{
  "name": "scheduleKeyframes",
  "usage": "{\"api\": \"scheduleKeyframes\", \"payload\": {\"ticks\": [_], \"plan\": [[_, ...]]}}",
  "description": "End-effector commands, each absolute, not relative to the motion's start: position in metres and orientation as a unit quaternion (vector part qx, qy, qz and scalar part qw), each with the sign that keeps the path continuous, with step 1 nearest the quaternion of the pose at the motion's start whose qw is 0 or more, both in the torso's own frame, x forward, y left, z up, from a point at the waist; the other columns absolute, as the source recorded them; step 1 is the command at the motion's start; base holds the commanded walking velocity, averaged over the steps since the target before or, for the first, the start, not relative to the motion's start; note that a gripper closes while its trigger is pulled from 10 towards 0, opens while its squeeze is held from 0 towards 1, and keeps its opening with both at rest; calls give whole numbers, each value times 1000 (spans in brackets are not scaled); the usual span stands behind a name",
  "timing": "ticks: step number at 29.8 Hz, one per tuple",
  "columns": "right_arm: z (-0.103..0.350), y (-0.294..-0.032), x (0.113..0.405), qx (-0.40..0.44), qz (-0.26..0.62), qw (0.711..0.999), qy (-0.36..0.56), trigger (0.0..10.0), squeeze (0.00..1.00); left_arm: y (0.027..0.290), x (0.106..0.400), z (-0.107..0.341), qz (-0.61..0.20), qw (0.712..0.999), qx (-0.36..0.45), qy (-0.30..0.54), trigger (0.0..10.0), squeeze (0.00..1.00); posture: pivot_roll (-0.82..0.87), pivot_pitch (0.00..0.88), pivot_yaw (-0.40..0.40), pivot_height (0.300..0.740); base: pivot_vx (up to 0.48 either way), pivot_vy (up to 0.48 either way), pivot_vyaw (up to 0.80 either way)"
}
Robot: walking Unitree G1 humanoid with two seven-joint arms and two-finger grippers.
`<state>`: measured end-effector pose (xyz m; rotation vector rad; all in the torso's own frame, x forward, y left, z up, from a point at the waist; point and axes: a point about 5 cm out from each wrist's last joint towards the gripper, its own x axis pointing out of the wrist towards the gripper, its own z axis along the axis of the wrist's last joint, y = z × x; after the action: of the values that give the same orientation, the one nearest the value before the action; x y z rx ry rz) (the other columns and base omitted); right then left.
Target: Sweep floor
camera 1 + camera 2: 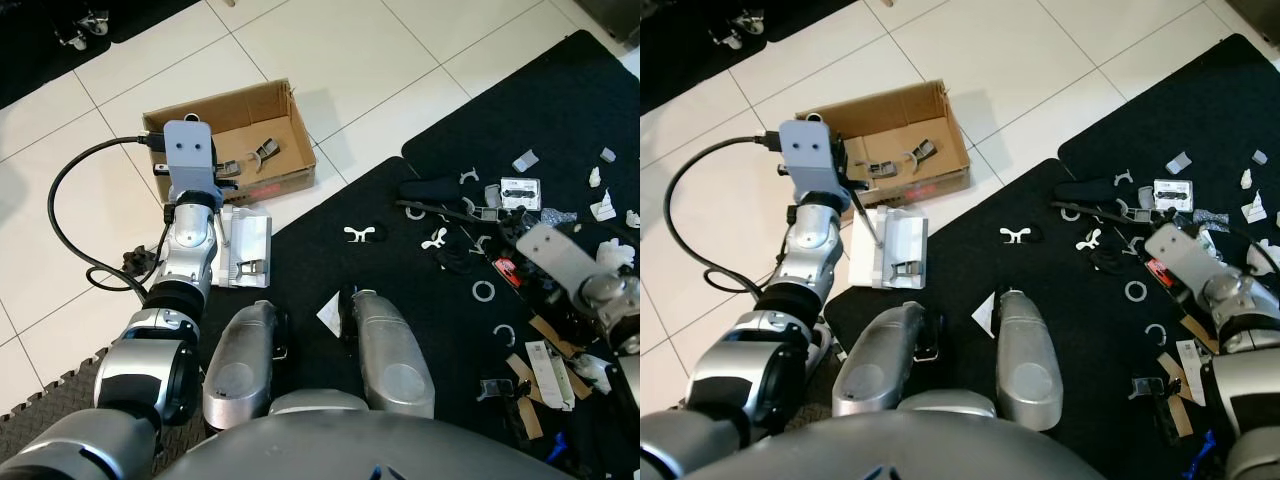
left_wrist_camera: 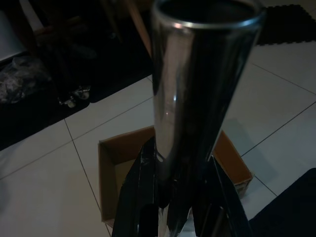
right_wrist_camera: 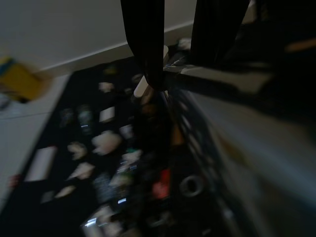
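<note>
White dustpan (image 1: 890,248): on tile beside the black mat (image 1: 1060,330), before the open cardboard box (image 1: 890,135). Left gripper (image 2: 177,207): clamped on a shiny metal handle (image 2: 197,89) above the box. Right gripper (image 3: 180,59): over scattered debris (image 1: 500,230) on the mat; finger state cannot be told.

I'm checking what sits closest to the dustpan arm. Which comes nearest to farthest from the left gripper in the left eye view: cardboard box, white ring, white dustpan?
1. cardboard box, right at the left gripper, on the tile.
2. white dustpan, just beyond it.
3. white ring, far off on the black mat, toward the robot's right.
</note>
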<state>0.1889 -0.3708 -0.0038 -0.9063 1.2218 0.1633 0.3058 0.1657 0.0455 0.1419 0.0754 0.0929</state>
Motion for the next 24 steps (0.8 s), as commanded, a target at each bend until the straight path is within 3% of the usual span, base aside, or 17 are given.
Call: {"api": "scheduleKeyframes", "payload": {"ticks": [1,8,10,15,18,21,24], "plan": [[-3,-383,174,-416,63,694,584,10000,0,164,305,45,44,996,76,33,10000,0,-10,136,2,740,0,0,0],[-17,-380,150,-384,99,675,622,10000,0,163,304,44,43,996,75,35,10000,0,-14,138,0,740,0,0,0],[-32,-371,127,-359,152,644,658,10000,0,163,304,44,44,996,75,35,10000,0,-12,139,-3,740,0,0,0],[-47,-358,103,-328,205,616,686,10000,0,163,304,44,44,996,75,36,10000,0,-13,139,-5,740,0,0,0],[-65,-332,79,-286,276,593,701,10000,0,163,304,43,43,996,75,38,10000,0,-16,142,-3,740,0,0,0],[-69,-325,77,-274,289,593,699,10000,0,163,304,43,43,996,75,38,10000,0,-16,142,-3,740,0,0,0],[-80,-292,85,-206,312,653,658,10000,0,163,304,43,43,996,75,39,10000,0,-17,138,-3,740,0,0,0]]}}
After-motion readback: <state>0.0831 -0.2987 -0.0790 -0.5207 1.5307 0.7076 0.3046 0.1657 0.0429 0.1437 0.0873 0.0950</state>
